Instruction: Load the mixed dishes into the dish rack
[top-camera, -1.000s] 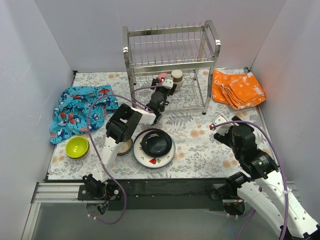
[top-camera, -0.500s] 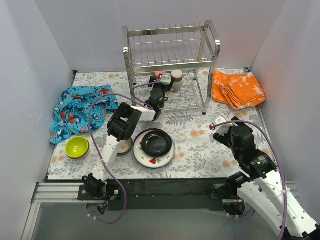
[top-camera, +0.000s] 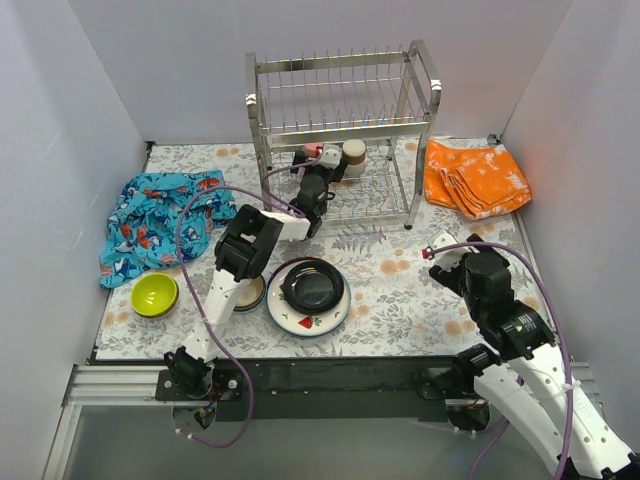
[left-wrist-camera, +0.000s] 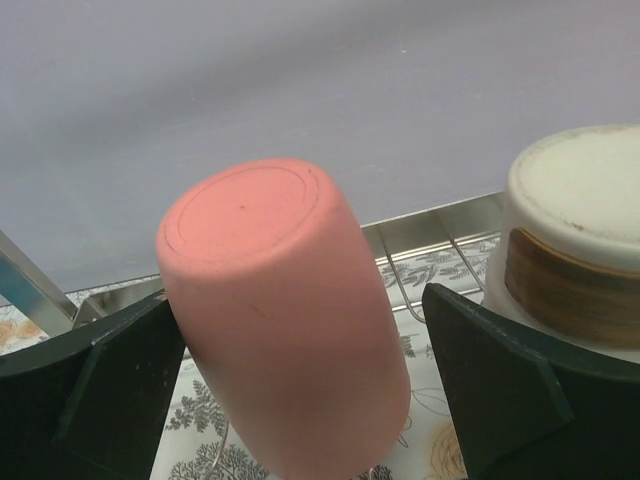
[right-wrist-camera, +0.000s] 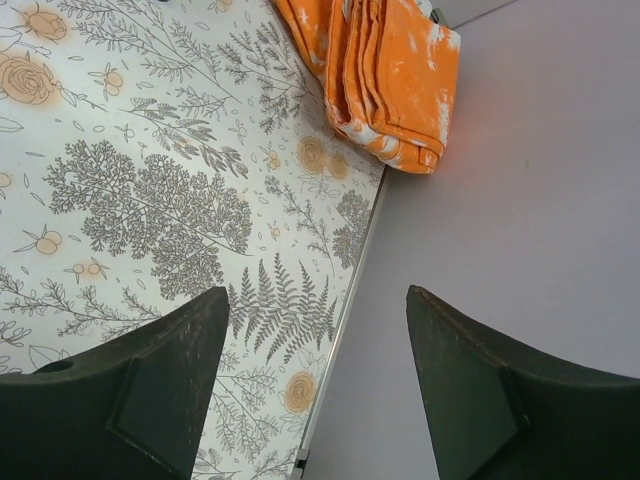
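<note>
Left wrist view: the upturned pink plastic cup (left-wrist-camera: 270, 270) leans, base up and away, between the left gripper's (left-wrist-camera: 295, 340) fingers on the chrome wire dish rack's (top-camera: 340, 100) lower tier, just beside a cream-and-tan cup (left-wrist-camera: 575, 240). Can't tell if it's clamped. The right gripper (right-wrist-camera: 315, 300) gapes empty, well apart.

1 cup (left-wrist-camera: 285, 330) sits left of another (left-wrist-camera: 575, 240), seemingly inside the dish rack (top-camera: 345, 125).
</note>
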